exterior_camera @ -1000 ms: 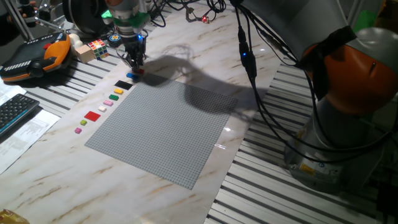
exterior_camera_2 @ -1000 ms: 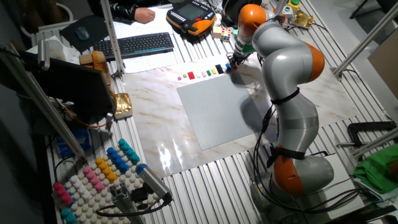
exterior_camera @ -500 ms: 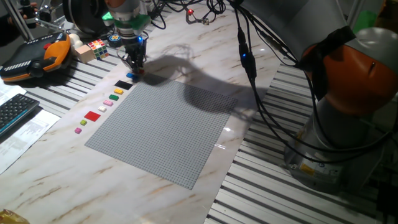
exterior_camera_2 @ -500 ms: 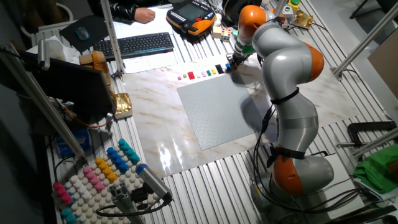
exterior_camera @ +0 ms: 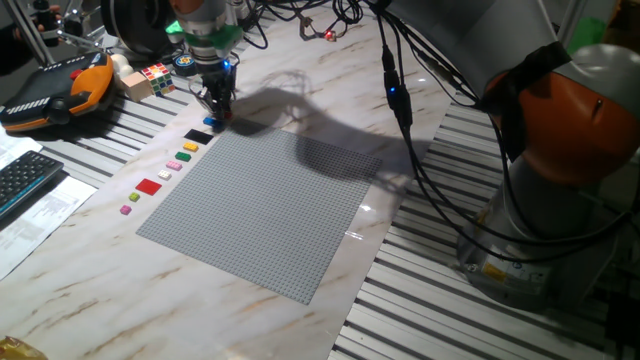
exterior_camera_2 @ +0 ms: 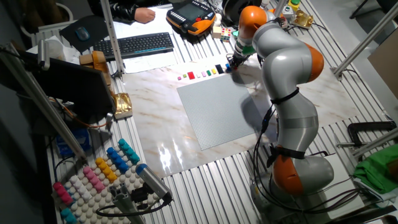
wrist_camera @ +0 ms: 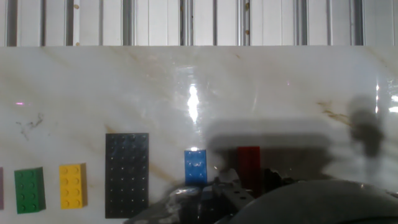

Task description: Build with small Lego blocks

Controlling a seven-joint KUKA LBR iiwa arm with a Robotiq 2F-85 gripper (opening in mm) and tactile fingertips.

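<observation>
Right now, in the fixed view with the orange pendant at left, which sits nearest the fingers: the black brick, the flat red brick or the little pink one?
1. Black brick, just below the gripper.
2. Flat red brick, midway down the row.
3. Pink brick, at the row's far end.

Robotics laboratory. Evidence: a slotted aluminium-profile table (exterior_camera: 560,320), an orange-and-black teach pendant (exterior_camera: 55,92), a black computer keyboard (exterior_camera_2: 142,44) and loose black cabling (exterior_camera: 420,170).

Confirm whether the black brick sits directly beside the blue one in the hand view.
Yes. The black brick lies immediately left of the small blue brick, a narrow strip of marble between them.
</observation>
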